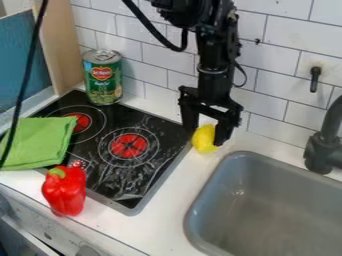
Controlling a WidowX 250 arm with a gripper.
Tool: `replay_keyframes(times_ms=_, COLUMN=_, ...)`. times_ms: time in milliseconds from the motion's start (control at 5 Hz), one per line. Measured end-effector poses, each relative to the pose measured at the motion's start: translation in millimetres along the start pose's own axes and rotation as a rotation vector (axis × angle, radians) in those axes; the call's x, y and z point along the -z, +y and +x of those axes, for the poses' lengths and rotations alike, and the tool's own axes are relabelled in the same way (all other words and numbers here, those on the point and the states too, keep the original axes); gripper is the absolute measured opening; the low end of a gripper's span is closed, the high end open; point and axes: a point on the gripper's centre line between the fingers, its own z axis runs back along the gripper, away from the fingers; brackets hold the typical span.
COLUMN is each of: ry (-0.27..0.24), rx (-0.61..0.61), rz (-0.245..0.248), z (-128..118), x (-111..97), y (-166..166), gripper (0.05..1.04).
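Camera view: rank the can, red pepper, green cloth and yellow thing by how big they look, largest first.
1. Green cloth
2. Can and red pepper: too alike to rank; the pepper is nearer the camera
3. Yellow thing, partly hidden

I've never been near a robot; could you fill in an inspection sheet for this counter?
Surface: white counter; stove shows whitish streaks, possibly reflections.
Thing nearest gripper: yellow object between stove and sink.
Clutter: green cloth, red pepper, can around stove.
Gripper: down at yellow object; firm hold unclear.
Cables: one crosses at left, another loops beside arm.
Surroundings: tiled wall, dark faucet.
Damage: nothing seen.
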Motion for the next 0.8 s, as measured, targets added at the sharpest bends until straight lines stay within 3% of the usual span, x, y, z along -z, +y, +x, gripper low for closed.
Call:
replay_keyframes(times_ms=400, ry=0.044, rx=-0.015, rz=-0.02, z=1.4, x=13.7, y=-2.8, gripper=0.964)
replay_keyframes(times_ms=600, ry=0.053, rx=-0.016, rz=-0.012, z=0.1, x=13.0, y=-1.5, gripper=0.821)
replay_keyframes(times_ms=800, ry=0.052, rx=-0.033, rz=-0.006, z=-6.1, x=13.0, y=-2.0, gripper=0.82)
